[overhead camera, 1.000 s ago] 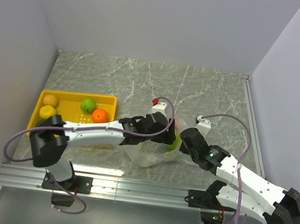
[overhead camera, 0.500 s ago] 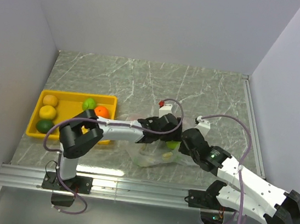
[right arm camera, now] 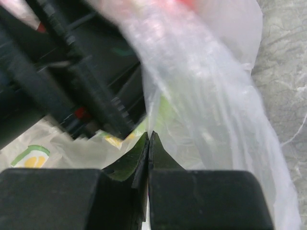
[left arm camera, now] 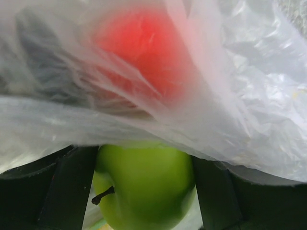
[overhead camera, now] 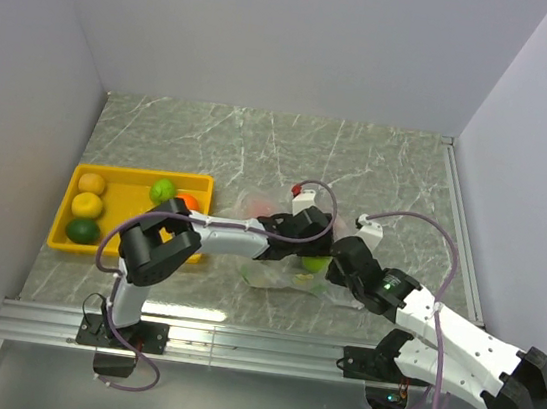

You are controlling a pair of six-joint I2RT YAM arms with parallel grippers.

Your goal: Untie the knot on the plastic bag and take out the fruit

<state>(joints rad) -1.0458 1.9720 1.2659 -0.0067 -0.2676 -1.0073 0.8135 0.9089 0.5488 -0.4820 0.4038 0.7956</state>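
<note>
A clear plastic bag [overhead camera: 262, 276] lies crumpled on the marble-patterned table [overhead camera: 379, 168], in the middle near the front edge, and both arms meet over it. The left gripper [left arm camera: 144, 199] reaches in from the left and grasps a green fruit [left arm camera: 148, 167]. Its two dark fingers [left arm camera: 67, 191] press against either side of the fruit, whose short stalk is showing. A fold of the bag drapes just above this fruit. A red fruit [left arm camera: 144, 48] shows blurred through the film, just beyond.

The right gripper [right arm camera: 147, 143] sits just to the right of the green fruit, its jaws pressed together at the bag's edge. Whether any film is caught between them cannot be told.

Well apart on the left, a yellow tray [overhead camera: 136, 178] holds another green fruit [overhead camera: 162, 190] and an orange fruit [overhead camera: 187, 201].
</note>
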